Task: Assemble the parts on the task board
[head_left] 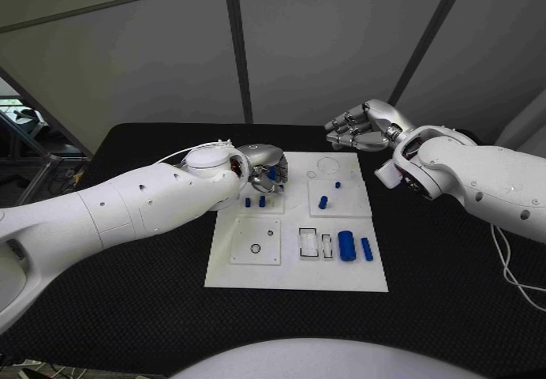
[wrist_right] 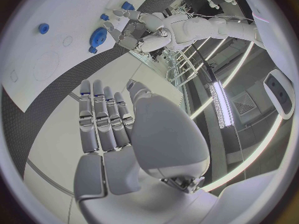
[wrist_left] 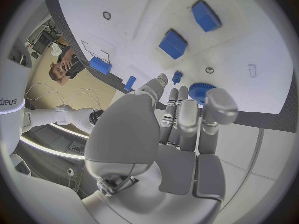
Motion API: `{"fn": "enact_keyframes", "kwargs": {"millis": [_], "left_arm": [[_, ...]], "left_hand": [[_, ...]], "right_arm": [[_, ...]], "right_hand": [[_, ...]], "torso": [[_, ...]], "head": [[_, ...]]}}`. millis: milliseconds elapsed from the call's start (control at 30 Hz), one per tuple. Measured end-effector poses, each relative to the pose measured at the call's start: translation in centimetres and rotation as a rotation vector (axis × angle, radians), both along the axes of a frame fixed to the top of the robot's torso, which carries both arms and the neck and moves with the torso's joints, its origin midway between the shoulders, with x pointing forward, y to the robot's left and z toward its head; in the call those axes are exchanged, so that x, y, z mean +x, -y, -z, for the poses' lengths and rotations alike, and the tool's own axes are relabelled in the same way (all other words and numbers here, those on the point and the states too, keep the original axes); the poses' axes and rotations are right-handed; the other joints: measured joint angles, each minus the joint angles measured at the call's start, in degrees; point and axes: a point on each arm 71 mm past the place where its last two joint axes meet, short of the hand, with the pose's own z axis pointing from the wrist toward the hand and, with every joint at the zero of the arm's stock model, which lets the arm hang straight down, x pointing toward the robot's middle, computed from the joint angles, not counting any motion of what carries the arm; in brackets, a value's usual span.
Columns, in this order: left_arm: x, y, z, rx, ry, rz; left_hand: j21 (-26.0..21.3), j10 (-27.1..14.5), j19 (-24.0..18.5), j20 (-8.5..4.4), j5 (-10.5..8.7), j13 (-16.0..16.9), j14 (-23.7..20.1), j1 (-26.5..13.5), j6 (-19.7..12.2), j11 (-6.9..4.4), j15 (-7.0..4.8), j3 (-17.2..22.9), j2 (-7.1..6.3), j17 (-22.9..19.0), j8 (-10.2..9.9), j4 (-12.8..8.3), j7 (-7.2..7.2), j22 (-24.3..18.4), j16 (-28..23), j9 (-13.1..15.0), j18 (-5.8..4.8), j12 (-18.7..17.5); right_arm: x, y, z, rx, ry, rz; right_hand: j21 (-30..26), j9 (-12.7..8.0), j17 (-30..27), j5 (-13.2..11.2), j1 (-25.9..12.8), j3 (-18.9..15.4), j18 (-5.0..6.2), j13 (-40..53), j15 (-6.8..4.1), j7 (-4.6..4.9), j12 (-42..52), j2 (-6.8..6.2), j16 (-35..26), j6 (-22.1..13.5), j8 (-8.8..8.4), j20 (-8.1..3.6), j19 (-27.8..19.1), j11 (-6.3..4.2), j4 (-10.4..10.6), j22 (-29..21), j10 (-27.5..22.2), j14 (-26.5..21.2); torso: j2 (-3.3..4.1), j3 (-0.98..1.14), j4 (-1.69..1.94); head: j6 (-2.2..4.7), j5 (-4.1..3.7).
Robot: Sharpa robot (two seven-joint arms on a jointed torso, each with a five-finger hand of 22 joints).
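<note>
The left arm reaches across the black tabletop [head_left: 136, 316] to the far left part of the task board [head_left: 296, 276]. The left hand [head_left: 265, 170] points its fingers down at the board, fingertips next to a blue gear [wrist_left: 201, 91]; whether it holds anything cannot be told. The right hand [head_left: 360, 126] hovers beyond the board's far right corner, fingers extended side by side and holding nothing.

On the near right part of the board, a thick blue cylinder [head_left: 345, 245] and a thinner blue pin [head_left: 366, 249] lie flat, long axes running near to far. Toward the board's centre, two small blue pegs [head_left: 255, 202] stand upright.
</note>
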Motion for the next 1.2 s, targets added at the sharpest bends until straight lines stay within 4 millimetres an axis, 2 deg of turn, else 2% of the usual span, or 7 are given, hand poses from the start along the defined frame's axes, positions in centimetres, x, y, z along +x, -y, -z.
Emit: {"fn": "enact_keyframes", "kwargs": {"millis": [33, 67, 100, 167, 233, 400, 1200], "left_arm": [[0.0, 0.0, 0.1, 0.002, -0.003, 0.001], [0.0, 0.1, 0.1, 0.004, -0.006, 0.002], [0.0, 0.1, 0.2, 0.005, -0.009, 0.002], [0.0, 0.1, 0.4, 0.009, -0.015, 0.002], [0.0, 0.2, 0.5, 0.012, -0.018, 0.001], [0.1, 0.3, 0.7, 0.015, -0.021, -0.001], [0.5, 0.3, 1.1, 0.038, -0.012, -0.018]], "left_hand": [[0.05, 0.00, 0.03, 0.03, 0.00, -0.06, 0.00, 0.00, 0.00, 0.00, 0.00, 0.01, 0.00, 0.00, 0.00, 0.01, 0.00, 0.11, 0.18, -0.06, 0.05, 0.00], [0.33, 0.04, 0.22, 0.22, 0.00, -0.08, 0.03, 0.00, 0.00, 0.04, 0.03, 0.26, 0.00, 0.00, 0.00, 0.05, 0.00, 0.22, 0.34, -0.10, 1.09, 0.00], [0.45, 0.24, 0.21, 0.21, 0.00, -0.08, 0.21, 0.00, 0.00, 0.24, 0.20, 0.41, 0.00, 0.00, 0.00, -0.10, 0.00, 0.39, 0.35, -0.15, 2.70, 0.00], [0.81, 0.46, 0.21, 0.21, 0.00, -0.17, 0.21, 0.00, 0.20, 0.03, 0.21, 0.58, 0.00, 0.00, -0.23, -0.27, 0.20, 0.66, 0.35, -0.21, 2.69, 0.00], [0.88, 0.73, 0.21, 0.21, 0.00, -0.24, 0.20, 0.03, 0.33, 0.31, 0.21, 1.11, 0.03, 0.00, -0.23, -0.47, 0.33, 0.90, 0.60, -0.32, 2.69, 0.00], [1.54, 1.14, 0.21, 0.21, 0.00, -0.47, 0.40, 0.69, 0.41, 0.30, 0.40, 1.98, 0.69, -0.04, -0.52, -0.87, 0.41, 1.38, 0.71, -0.53, 2.69, 0.00], [3.33, 2.88, 0.62, 0.21, 0.00, -1.22, 0.60, 1.21, 1.43, 0.20, 0.20, 5.77, 1.21, -0.40, -1.85, -2.30, 0.62, 3.32, 1.56, -1.29, 2.68, -0.74]], "right_arm": [[0.0, 0.0, 0.0, 0.000, 0.000, 0.000], [0.0, 0.0, 0.0, 0.000, 0.000, 0.000], [0.0, 0.0, 0.0, 0.000, 0.000, 0.000], [0.0, 0.0, 0.0, 0.000, 0.000, 0.000], [0.0, 0.0, 0.0, 0.000, 0.000, 0.000], [0.0, -0.1, 0.0, 0.000, 0.000, -0.001], [0.0, -0.4, 0.0, 0.003, 0.000, -0.007]], "right_hand": [[0.00, 0.00, 0.00, 0.00, 0.00, 0.00, -0.01, 0.00, 0.00, 0.00, 0.00, 0.00, 0.00, 0.00, 0.00, 0.00, 0.00, 0.00, 0.00, 0.00, 0.00, 0.00], [0.00, 0.00, 0.00, 0.00, 0.00, 0.00, 0.00, 0.00, 0.00, 0.00, 0.00, 0.00, 0.00, 0.00, 0.00, 0.00, 0.00, 0.00, 0.00, 0.00, 0.00, 0.00], [0.00, 0.00, 0.00, 0.00, 0.00, 0.00, 0.00, 0.00, 0.00, 0.00, 0.00, 0.00, 0.00, 0.00, 0.00, 0.00, 0.00, 0.00, 0.00, 0.00, 0.00, 0.00], [0.00, 0.00, 0.00, 0.00, 0.00, 0.00, 0.00, 0.00, 0.00, 0.00, 0.00, 0.00, 0.00, 0.00, 0.00, 0.00, 0.00, 0.00, 0.00, 0.00, 0.00, 0.00], [0.00, 0.00, 0.00, 0.00, 0.00, 0.00, -0.01, 0.00, 0.00, 0.00, 0.00, 0.00, 0.00, 0.00, 0.00, 0.00, 0.00, 0.00, 0.00, 0.00, 0.00, 0.00], [0.00, 0.00, 0.00, 0.00, 0.00, 0.00, 0.00, 0.00, 0.00, 0.00, 0.00, 0.00, 0.00, 0.00, 0.00, 0.00, 0.00, 0.00, 0.00, 0.00, 0.00, 0.00], [0.00, 0.00, -0.14, 0.00, 0.00, 0.40, -0.01, 0.00, 0.00, 0.00, 0.00, 0.00, 0.00, 0.00, 0.00, 0.00, 0.00, 0.00, -0.05, 0.01, 0.00, 0.00]], "torso": [[0.00, 0.00, 0.01], [-0.01, 0.00, 0.01], [-0.01, 0.00, 0.02], [-0.01, 0.00, 0.02], [0.00, 0.00, 0.02], [-0.01, 0.00, 0.02], [0.01, 0.01, 0.00]], "head": [[-0.02, -0.05], [-0.02, -0.07], [-0.03, -0.07], [-0.03, -0.08], [-0.04, -0.08], [-0.09, -0.08], [-0.42, -0.21]]}}
